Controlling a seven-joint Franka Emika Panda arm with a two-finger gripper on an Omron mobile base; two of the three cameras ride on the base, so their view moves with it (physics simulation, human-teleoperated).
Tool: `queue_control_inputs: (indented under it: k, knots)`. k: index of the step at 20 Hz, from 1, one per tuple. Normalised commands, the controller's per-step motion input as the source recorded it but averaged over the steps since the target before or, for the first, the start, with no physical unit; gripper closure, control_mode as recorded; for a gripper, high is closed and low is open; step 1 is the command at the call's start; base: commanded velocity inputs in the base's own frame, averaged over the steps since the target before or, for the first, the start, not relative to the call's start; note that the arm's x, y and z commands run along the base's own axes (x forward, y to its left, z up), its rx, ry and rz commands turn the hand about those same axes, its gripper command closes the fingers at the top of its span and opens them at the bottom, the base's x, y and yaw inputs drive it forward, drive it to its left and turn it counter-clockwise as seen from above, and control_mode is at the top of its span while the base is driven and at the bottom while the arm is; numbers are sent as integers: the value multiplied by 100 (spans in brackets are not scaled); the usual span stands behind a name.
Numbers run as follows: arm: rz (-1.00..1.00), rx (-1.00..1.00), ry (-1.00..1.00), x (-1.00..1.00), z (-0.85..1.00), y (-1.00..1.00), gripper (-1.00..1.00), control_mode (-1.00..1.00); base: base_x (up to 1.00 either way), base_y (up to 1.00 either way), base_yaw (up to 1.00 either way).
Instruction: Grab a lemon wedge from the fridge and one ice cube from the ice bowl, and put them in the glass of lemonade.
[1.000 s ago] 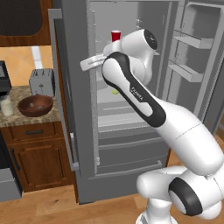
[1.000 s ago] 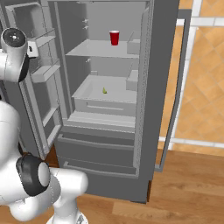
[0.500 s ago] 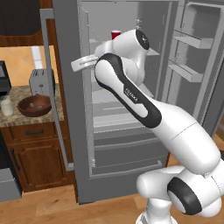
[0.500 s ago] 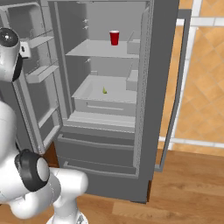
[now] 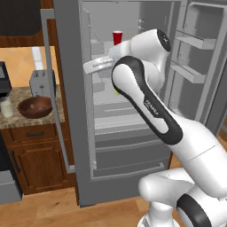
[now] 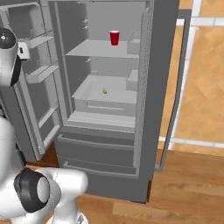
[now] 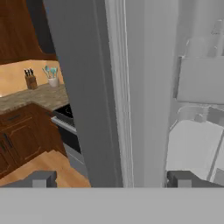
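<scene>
The fridge (image 5: 84,146) stands with both upper doors swung wide. Inside it, the tiny yellow-green lemon wedge (image 6: 104,91) lies on the middle shelf and peeks out beside my arm (image 5: 116,92). My gripper (image 5: 88,67) hangs open and empty at the left door's inner edge, level with the upper shelf. In the hand view its fingertips (image 7: 43,178) straddle that grey door edge (image 7: 105,100) without touching it. The dark wooden ice bowl (image 5: 35,106) rests on the counter to the left, with the glass of lemonade (image 5: 6,107) beside it. No ice cube is discernible in the bowl.
A red plastic cup (image 6: 114,37) stands on the fridge's top shelf. A toaster (image 5: 41,82) sits behind the bowl. The right door (image 5: 195,66) carries empty bins. The hand view also takes in a stove (image 7: 65,118), a knife block (image 7: 30,81) and wooden cabinets.
The hand swung a little left along the left door's edge, then drifted back right. Its jaws stayed open, and nothing in the fridge or on the counter moved.
</scene>
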Motion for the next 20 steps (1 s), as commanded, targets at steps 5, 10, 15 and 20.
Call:
queue_control_inputs:
  k: [5,10,15,20]
  knots:
    - [-2,2,0,-66,16,-97,-100,-100,0,0,0]
    - [-27,-9,18,-2,0,-77,-100,-100,0,0,0]
    - [-36,-2,13,-32,-3,-100,-100,-100,0,0,0]
    - [-30,-16,18,-6,-34,-83,-100,-100,0,0,0]
